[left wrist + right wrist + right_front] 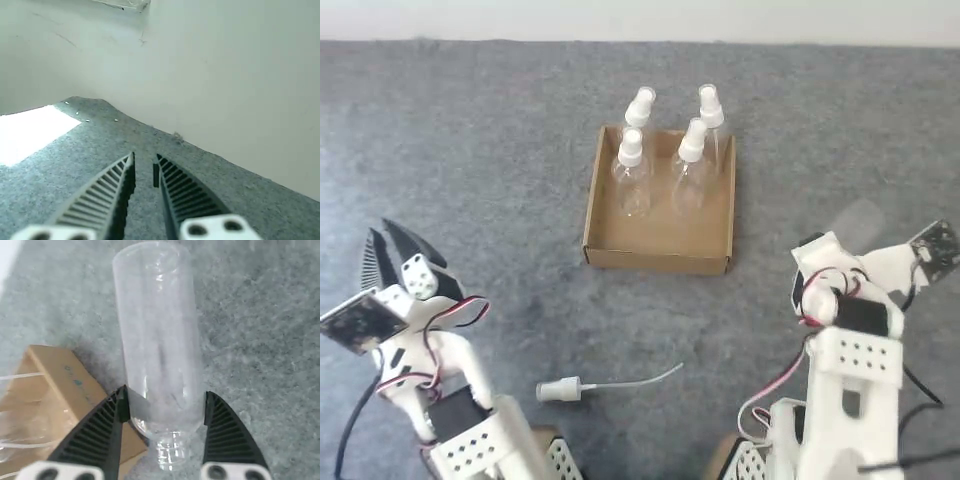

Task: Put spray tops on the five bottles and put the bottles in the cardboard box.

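Left wrist view, left gripper [144, 159]: hanging over the grey table [500, 150], jaws parted only narrowly, carrying nothing.
Loose spray top [560, 390]: lying on its side on the table between the two arm bases, its thin dip tube [640, 380] trailing toward the right arm, with nothing touching it.
Cardboard box [655, 258]: sitting at mid-table, well beyond the spray top.
Capped bottles [632, 175]: four are wearing tops. Two are resting inside the box. The far two are showing at its far wall, and I cannot tell whether they are inside or just behind it.
Right gripper [166, 395]: clamping the fifth bottle [157, 315] near its shoulder, a jaw pressing each side. The open neck is pointing back toward the wrist, and the box corner is lying just beside it.
Step in hand: the last bottle is apparently being held ready for capping.
Next move: it is likely calling for the right arm to draw back, then its gripper to open and close again. The dip tube looks flexible, so alignment is probably going to be the delicate part.
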